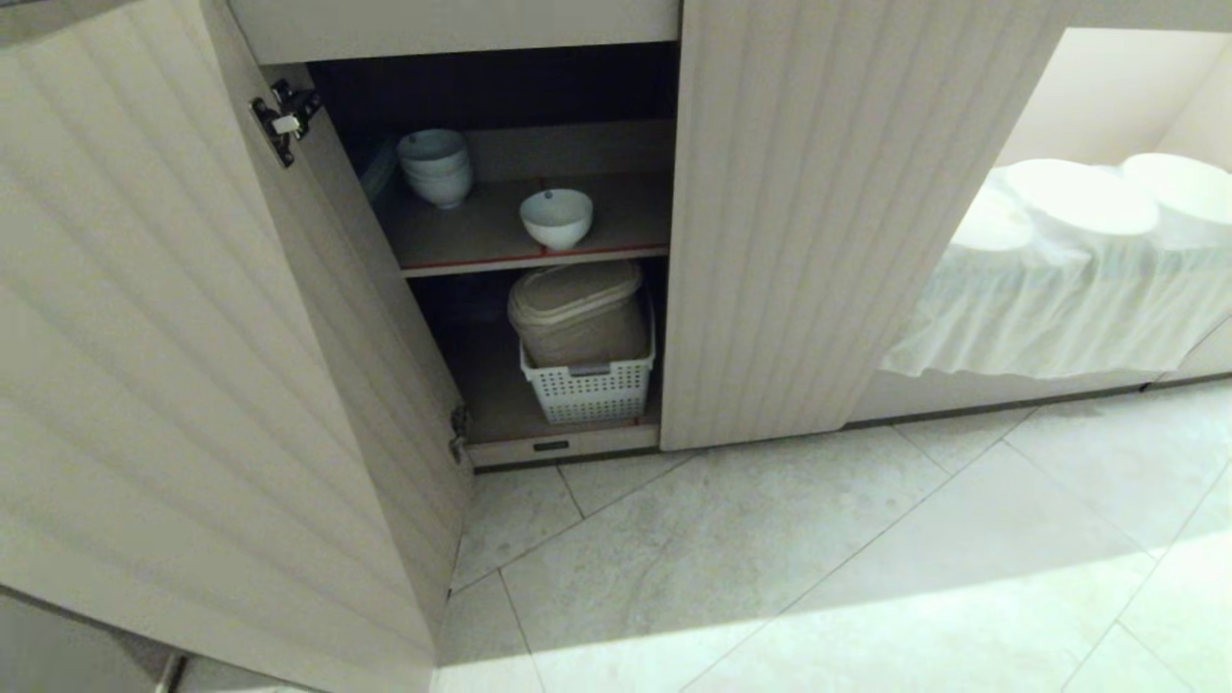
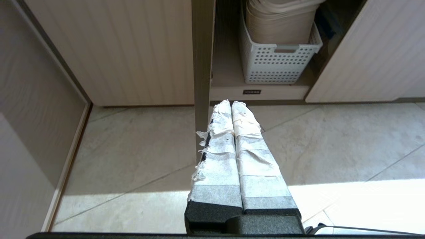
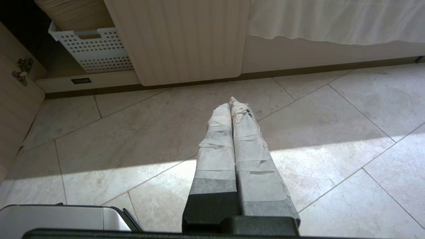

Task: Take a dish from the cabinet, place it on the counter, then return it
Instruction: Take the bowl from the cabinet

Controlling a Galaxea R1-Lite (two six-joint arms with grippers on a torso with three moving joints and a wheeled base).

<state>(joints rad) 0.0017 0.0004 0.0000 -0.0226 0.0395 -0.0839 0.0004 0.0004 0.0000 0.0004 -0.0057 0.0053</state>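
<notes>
While both jaws pressed together, empty, counter top cut off; dish (image 1: 556, 218) shelved.

Open floor (image 2: 332, 142) ahead of left tool (image 2: 231, 103); door (image 2: 202, 63) edge just beside it; basket (image 2: 279, 63) filling cabinet (image 2: 229, 91) bottom beyond.

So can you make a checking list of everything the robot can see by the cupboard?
Surface: tiled floor, part sunlit; counter not in view.
Job's things: dish alone near the front of the upper shelf; cabinet with left door swung open.
Clutter: stack of white bowls behind the dish; white basket on the bottom shelf, holding a beige container.
Grippers: left gripper and right gripper both shut, empty, above the floor.
Cables: nothing seen.
Surroundings: white cloth covering things, right of the cabinet.
</notes>
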